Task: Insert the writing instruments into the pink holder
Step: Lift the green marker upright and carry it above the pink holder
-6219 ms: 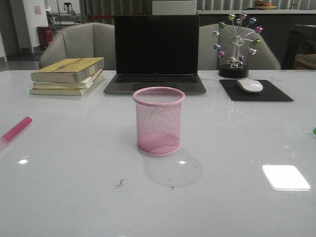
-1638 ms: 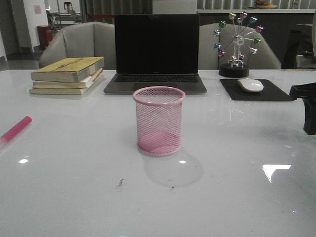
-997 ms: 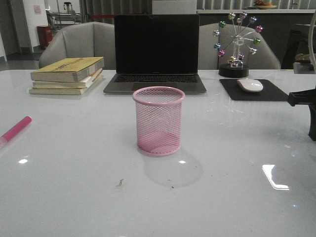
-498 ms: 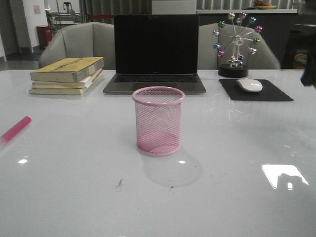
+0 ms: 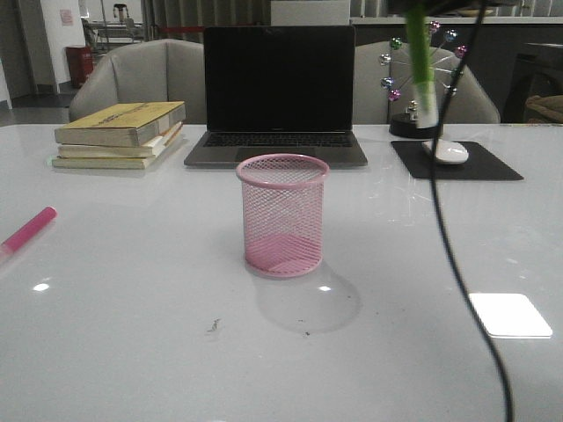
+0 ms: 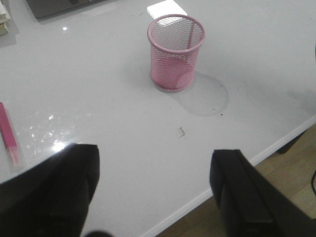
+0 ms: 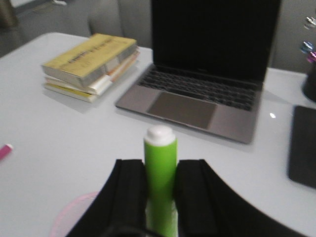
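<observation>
The right tool (image 7: 160,197) is clenched on the lime green marker (image 7: 160,175), its two black fingers (image 7: 129,195) pressed against the barrel on either side, the whitish end pointing away from the wrist. In the front view this marker (image 5: 420,66) hangs high above the tabletop (image 5: 132,334), slightly tilted, whitish end down, to the right of and behind the pink holder (image 5: 282,214). The holder stands upright in front of the laptop (image 5: 277,92), with nothing visible inside it. The magenta marker (image 5: 26,231) lies flat on the tabletop at the far left, well apart from the holder. The left tool (image 6: 153,190) is released, its jaws spread wide over the tabletop's near edge, grasping nothing.
</observation>
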